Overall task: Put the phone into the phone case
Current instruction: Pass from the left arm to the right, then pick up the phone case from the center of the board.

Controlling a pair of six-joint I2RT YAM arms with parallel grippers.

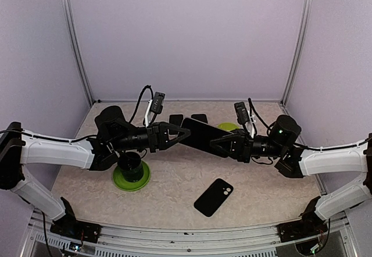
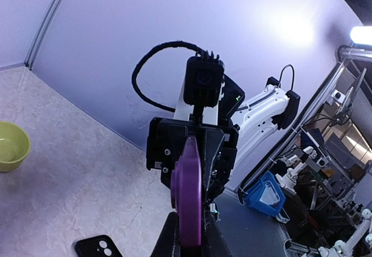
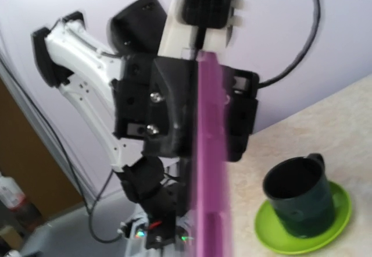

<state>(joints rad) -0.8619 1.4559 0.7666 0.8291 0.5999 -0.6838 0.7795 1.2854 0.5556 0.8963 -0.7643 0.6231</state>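
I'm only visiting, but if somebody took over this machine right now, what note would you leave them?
Left tool: shut on one end of the phone, which is held in the air.
Right tool: at the phone's other end; grip unclear.
Case: flat on the table, nearer the arms' bases, nothing holding it.
Done: phone lifted.
Left: put the phone into the case.
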